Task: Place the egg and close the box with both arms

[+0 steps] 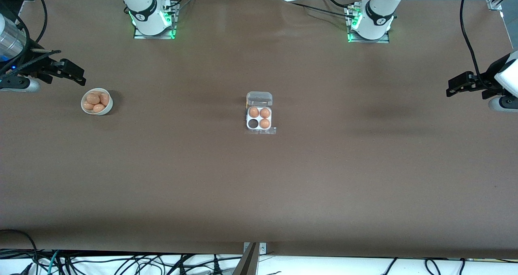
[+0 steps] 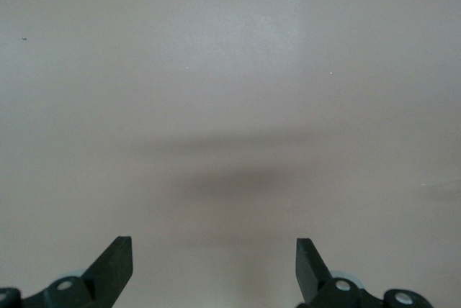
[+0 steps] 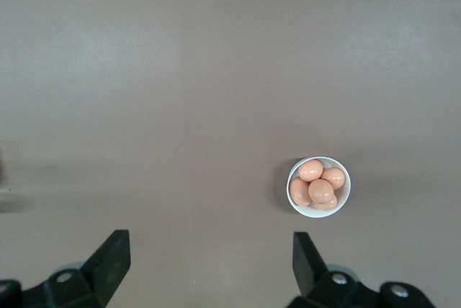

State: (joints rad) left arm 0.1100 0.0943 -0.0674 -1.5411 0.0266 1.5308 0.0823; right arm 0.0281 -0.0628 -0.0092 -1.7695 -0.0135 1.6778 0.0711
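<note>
The box [image 1: 259, 118] lies at the table's middle with its clear lid [image 1: 259, 99] open. Three orange-brown eggs [image 1: 259, 113] sit in its cells and one cell [image 1: 253, 123] is empty. A round white bowl [image 1: 97, 101] with several eggs [image 1: 96, 101] stands toward the right arm's end; it also shows in the right wrist view [image 3: 319, 187]. My right gripper [image 1: 77, 76] is open and empty in the air, above the table beside the bowl. My left gripper [image 1: 455, 87] is open and empty over the left arm's end of the table. The left wrist view shows only bare table between its fingers [image 2: 115, 265].
The brown table [image 1: 259, 178] is wide and bare around the box. The two arm bases [image 1: 153, 22] stand along the table's edge farthest from the front camera. Cables [image 1: 121, 263] hang below the near edge.
</note>
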